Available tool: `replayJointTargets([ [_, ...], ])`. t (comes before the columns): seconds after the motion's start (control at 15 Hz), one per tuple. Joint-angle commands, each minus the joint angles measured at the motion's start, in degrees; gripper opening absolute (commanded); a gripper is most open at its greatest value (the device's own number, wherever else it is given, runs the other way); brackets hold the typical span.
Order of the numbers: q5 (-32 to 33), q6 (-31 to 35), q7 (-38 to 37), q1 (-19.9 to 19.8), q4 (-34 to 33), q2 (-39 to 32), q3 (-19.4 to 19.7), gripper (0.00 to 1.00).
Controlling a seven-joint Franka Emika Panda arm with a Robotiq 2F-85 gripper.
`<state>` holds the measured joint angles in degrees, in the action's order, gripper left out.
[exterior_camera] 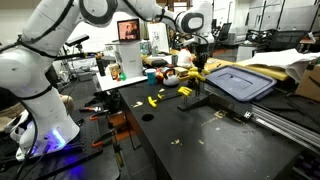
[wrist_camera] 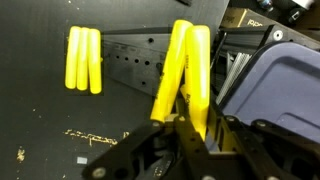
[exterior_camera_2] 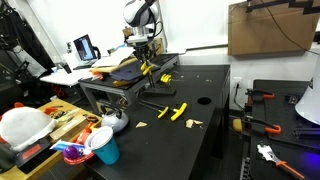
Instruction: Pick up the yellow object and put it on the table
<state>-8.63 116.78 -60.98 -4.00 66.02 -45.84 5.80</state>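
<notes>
My gripper [wrist_camera: 190,128] is shut on the yellow object [wrist_camera: 199,70]. In the wrist view the object shows as long yellow bars rising in a narrow V from between the jaws; I cannot make out a dark shaft. In both exterior views the gripper [exterior_camera: 197,68] [exterior_camera_2: 147,58] hangs at the back of the black table [exterior_camera: 200,145] [exterior_camera_2: 205,135], above a low perforated metal frame, with a bit of the yellow object [exterior_camera_2: 147,70] below the fingers. The held end is hidden by the jaws.
Loose yellow pieces [wrist_camera: 82,60] [exterior_camera: 152,100] [exterior_camera_2: 178,111] lie on the table. A grey-blue lid [exterior_camera: 240,82] [wrist_camera: 285,85] and a yellowish board [exterior_camera: 272,68] are beside the gripper. The table has a round hole [exterior_camera_2: 204,100]. A cluttered white desk [exterior_camera: 125,75] stands behind.
</notes>
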Motion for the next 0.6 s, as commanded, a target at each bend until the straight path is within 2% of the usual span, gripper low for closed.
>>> replayJointTargets([
  [0.0,0.85,5.96,1.68,0.74,5.70,3.65,0.62,0.06],
  [0.27,1.05,9.81,2.61,0.84,8.68,5.07,0.63,0.06],
  [0.53,0.03,7.42,2.63,0.43,9.79,7.00,-0.01,0.06],
])
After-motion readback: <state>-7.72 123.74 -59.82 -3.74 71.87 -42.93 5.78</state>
